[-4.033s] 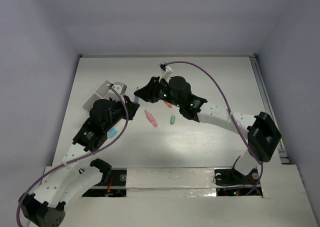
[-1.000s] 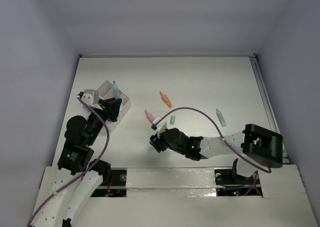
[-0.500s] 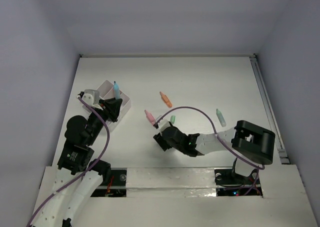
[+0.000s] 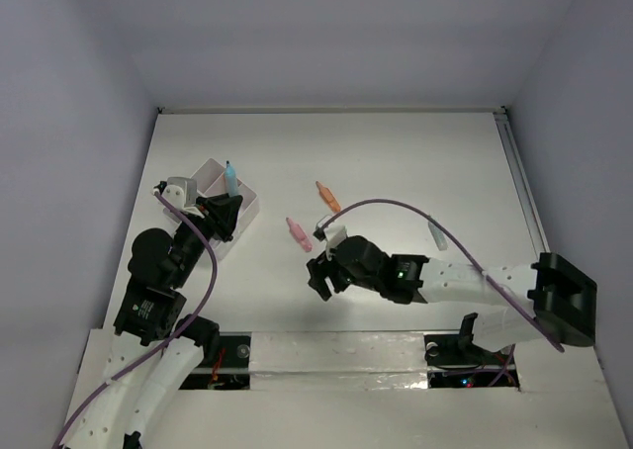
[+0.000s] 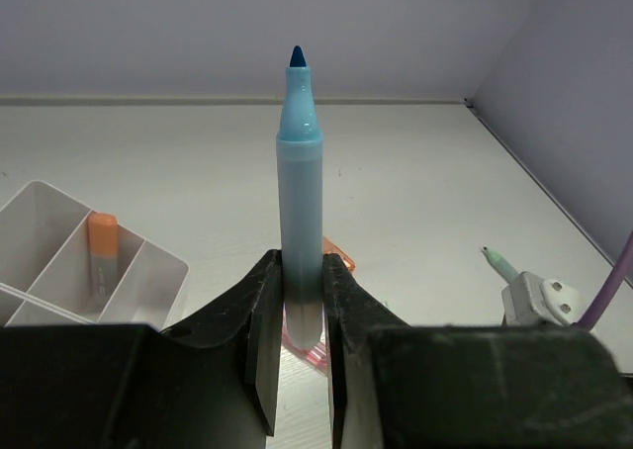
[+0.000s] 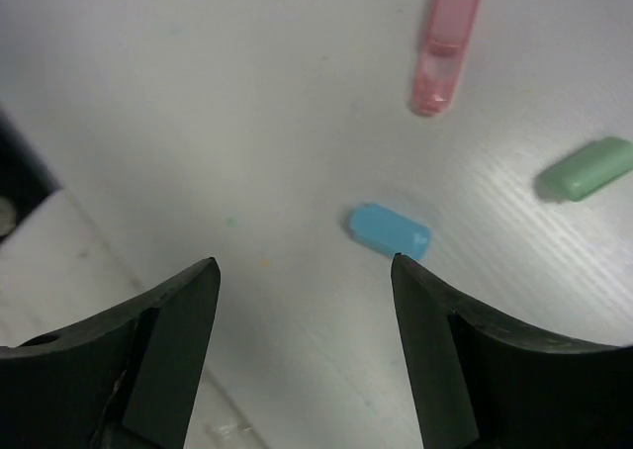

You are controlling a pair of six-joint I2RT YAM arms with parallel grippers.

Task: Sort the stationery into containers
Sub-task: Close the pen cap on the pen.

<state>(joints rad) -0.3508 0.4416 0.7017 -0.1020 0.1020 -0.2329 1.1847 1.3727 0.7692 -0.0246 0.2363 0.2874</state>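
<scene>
My left gripper (image 4: 224, 212) is shut on a light blue marker (image 4: 229, 177) and holds it upright, tip up, beside the white containers (image 4: 208, 174). The left wrist view shows the marker (image 5: 299, 192) clamped between both fingers and an orange marker (image 5: 101, 254) lying in one compartment of the containers (image 5: 158, 271). My right gripper (image 6: 304, 263) is open and points down at the table. A small blue cap (image 6: 389, 230) lies just beyond its right fingertip. A pink marker (image 6: 447, 44) and a small green cap (image 6: 586, 168) lie farther out.
In the top view a pink marker (image 4: 298, 233) and an orange marker (image 4: 327, 196) lie mid-table. A green marker (image 4: 436, 234) is partly hidden behind the right arm's purple cable (image 4: 396, 204). The table's near edge (image 6: 59, 271) is close to the right gripper.
The right gripper's jaws have spread wider, and its arm has swung, with the elbow moving out to the right. The left gripper and its blue marker have moved higher and a little sideways.
</scene>
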